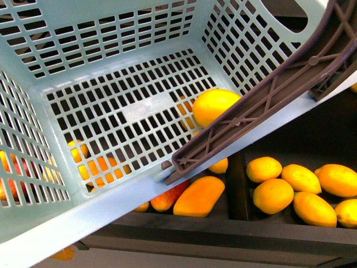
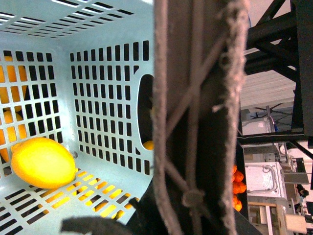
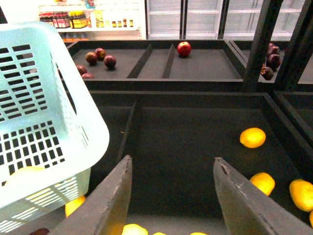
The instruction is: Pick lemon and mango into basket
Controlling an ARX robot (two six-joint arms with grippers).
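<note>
Lemon in basket, mango on the shelf outside it, right fingers wide apart and empty.

Front view: teal basket (image 1: 83, 218) tilted. The lemon (image 1: 215, 106) lies on its slotted floor against the near wall, by the brown handle (image 1: 268, 95). The mango (image 1: 199, 196) lies under the rim in a dark shelf compartment, just beside a red-blushed mango (image 1: 167, 198).
Left wrist view: lemon on the basket floor near a corner. The handle crosses close to the lens, so I cannot tell how far the left fingers are open.
Right wrist view: right fingers (image 3: 110, 200) spread wide, holding nothing, over a dark compartment with loose yellow fruits (image 3: 253, 137). The basket is beside them.
</note>
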